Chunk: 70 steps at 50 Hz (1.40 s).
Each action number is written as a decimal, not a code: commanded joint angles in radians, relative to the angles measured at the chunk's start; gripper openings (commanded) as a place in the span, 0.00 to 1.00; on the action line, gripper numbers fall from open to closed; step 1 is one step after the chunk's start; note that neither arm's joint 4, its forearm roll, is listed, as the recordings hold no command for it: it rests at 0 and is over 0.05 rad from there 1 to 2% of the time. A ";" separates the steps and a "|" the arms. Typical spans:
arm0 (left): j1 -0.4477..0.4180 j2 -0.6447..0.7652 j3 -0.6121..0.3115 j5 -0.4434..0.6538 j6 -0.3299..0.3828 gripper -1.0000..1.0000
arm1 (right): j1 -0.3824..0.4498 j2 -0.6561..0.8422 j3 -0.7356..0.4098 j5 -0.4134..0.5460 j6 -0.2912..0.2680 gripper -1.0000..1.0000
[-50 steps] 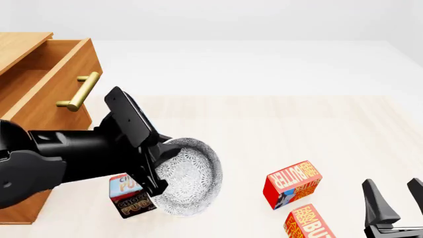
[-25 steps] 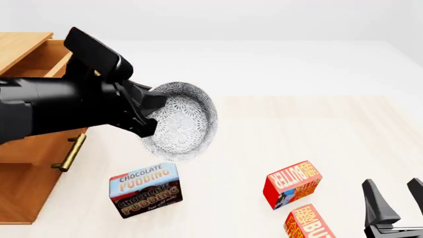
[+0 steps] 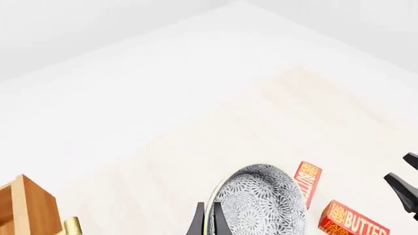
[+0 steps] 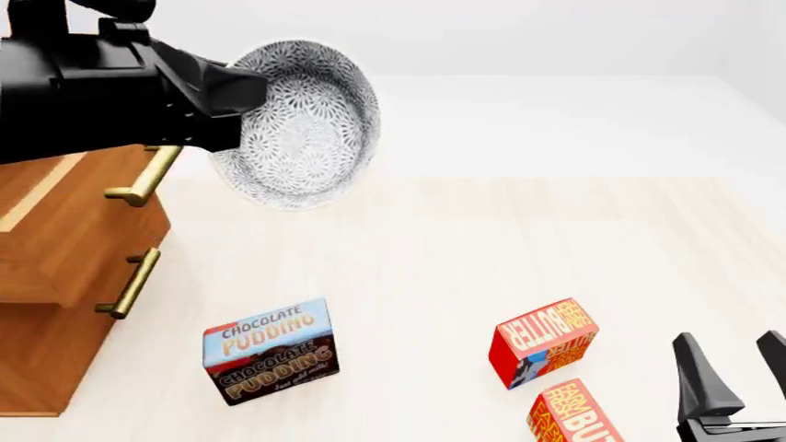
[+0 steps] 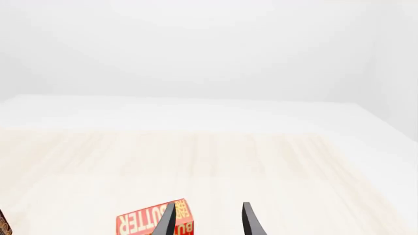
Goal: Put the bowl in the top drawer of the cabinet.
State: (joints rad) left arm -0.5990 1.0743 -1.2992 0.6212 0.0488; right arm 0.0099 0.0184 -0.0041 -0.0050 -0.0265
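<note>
Bowl (image 4: 301, 120) is held by its rim, pinched in left gripper (image 4: 234, 97), airborne beside top drawer (image 4: 74, 230); placing remains. Right gripper (image 4: 737, 368) is spread, empty.

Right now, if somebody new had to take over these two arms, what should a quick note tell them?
Left gripper: shut on the rim of the bowl, holding it tilted high in the air beside the cabinet.
Right gripper: open, holding nothing, low near the butter boxes.
Top drawer: its handle shows, but the left arm hides its inside.
Done: bowl picked up and lifted.
Left: carry it over the top drawer, lower it in, let go.
The chocolate pudding box sits on the table, untouched.
</note>
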 commanded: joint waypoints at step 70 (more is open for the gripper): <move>0.489 -0.049 -0.143 -0.134 -0.545 0.00 | 0.006 -0.007 0.000 0.002 0.001 1.00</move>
State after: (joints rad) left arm -0.1372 1.0459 -1.5071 0.5873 -0.3582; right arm 0.0160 0.0131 -0.0044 -0.0035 -0.0256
